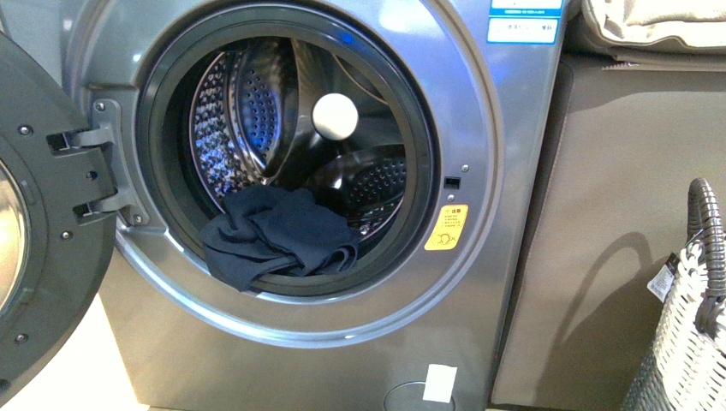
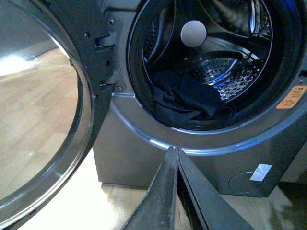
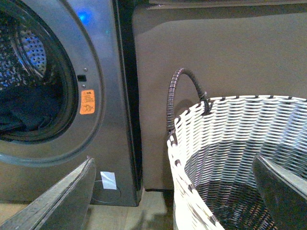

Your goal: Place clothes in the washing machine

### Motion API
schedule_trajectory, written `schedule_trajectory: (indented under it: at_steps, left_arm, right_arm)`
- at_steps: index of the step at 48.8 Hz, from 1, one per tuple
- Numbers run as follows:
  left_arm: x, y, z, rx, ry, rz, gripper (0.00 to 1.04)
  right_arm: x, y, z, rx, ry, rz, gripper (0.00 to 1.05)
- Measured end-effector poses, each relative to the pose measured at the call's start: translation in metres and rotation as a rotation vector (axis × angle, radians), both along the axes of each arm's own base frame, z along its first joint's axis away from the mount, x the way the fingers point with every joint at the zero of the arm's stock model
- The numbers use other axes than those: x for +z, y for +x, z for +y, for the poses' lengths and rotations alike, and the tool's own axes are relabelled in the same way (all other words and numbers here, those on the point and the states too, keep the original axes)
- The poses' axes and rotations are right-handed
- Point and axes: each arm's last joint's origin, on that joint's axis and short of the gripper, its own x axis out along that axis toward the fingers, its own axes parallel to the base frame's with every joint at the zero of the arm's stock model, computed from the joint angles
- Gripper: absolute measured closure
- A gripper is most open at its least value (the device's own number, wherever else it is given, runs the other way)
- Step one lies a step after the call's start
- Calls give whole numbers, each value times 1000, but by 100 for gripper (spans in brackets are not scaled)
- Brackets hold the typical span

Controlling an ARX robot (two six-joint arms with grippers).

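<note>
The grey-silver washing machine (image 1: 479, 282) stands with its dark round door (image 1: 43, 214) swung open to the left. The dark navy clothes (image 1: 278, 235) lie crumpled in the drum's mouth, draped over the lower rim of the porthole. Neither gripper shows in the front view. In the left wrist view my left gripper (image 2: 174, 151) is shut and empty, its tips just below the porthole rim of the washing machine (image 2: 144, 158) and under the clothes (image 2: 192, 103). My right gripper (image 3: 172, 160) is open and empty over a basket; the washing machine (image 3: 103, 96) and clothes (image 3: 24, 112) lie off to one side.
A white woven basket (image 1: 693, 342) (image 3: 240, 143) with a dark handle stands at the right, before a grey-brown cabinet (image 1: 616, 214). Cream folded fabric (image 1: 659, 26) lies on the cabinet. A white ball (image 1: 335, 116) shows inside the drum. The door's glass (image 2: 43, 120) juts out beside the left arm.
</note>
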Motion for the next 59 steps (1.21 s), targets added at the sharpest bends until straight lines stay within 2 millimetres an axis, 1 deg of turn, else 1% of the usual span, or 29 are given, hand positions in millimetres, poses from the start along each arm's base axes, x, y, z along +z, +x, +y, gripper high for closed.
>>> schedule_trajectory:
  at_steps: [5, 10, 13, 36, 37, 44, 45, 55, 56, 59]
  left_arm:
    - [0, -2, 0, 0, 0, 2, 101]
    - [-5, -9, 0, 0, 0, 36, 101]
    - [-3, -12, 0, 1, 0, 10, 101]
    - [-3, -13, 0, 0, -1, 8, 100]
    - [-3, -13, 0, 0, 0, 8, 95]
    - [-3, -13, 0, 0, 0, 8, 70]
    - [-3, -13, 0, 0, 0, 8, 65]
    - [-3, -13, 0, 0, 0, 8, 29]
    - [-3, -13, 0, 0, 0, 8, 24]
    - [-3, -13, 0, 0, 0, 8, 13]
  right_arm:
    - [0, 0, 0, 0, 0, 0, 7]
    - [0, 0, 0, 0, 0, 0, 7]
    - [0, 0, 0, 0, 0, 0, 7]
    - [0, 0, 0, 0, 0, 0, 7]
    - [0, 0, 0, 0, 0, 0, 7]
    - [0, 0, 0, 0, 0, 0, 7]
    - [0, 0, 0, 0, 0, 0, 7]
    - [0, 0, 0, 0, 0, 0, 7]
    - [0, 0, 0, 0, 0, 0, 7]
    - [0, 0, 0, 0, 0, 0, 7]
